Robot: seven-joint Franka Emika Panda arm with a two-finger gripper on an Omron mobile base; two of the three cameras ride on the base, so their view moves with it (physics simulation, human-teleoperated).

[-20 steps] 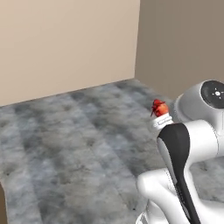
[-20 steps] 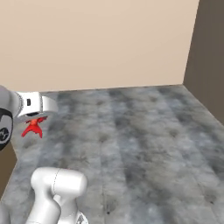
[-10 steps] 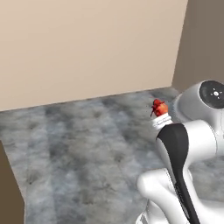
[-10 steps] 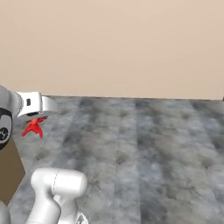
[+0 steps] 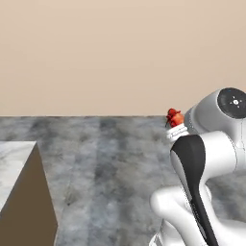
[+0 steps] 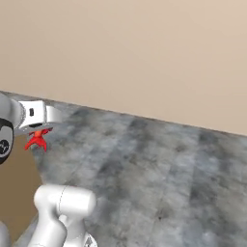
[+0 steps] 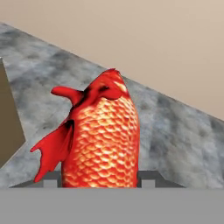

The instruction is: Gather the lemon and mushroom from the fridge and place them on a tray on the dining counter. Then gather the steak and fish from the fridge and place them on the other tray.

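One bright red-orange scaly fish [image 7: 101, 140] stands up in the middle of the hand view. Its head points to the top of the frame, and its red fins stick out to the left. The bottom of the fish sits between the two dark tips of the tool [image 7: 99, 180] at the lower edge, so the tool is closed around the fish and holds it tight.

In the left base view, the fish [image 5: 174, 116] is a small red spot right of the middle, just above the white arm's wrist. The tool [image 5: 176, 129] is tucked under it there, but it is too small to see its tips well. In the right base view, the fish [image 6: 38, 139] hangs as a little red shape at the left edge, under the white end of the tool [image 6: 38, 126].

Below and behind the fish lies the grey stone floor [image 5: 110, 158] with dark and light patches. A plain tan wall [image 5: 120, 53] runs across the top of both base views and the top of the hand view.

At the lower left of the left base view, a corner of the white-grey marble bench [image 5: 10, 161] shows, with its brown wooden side [image 5: 30, 211] going down to the floor. It is well apart from the fish. A brown side also shows at the left edge of the hand view.
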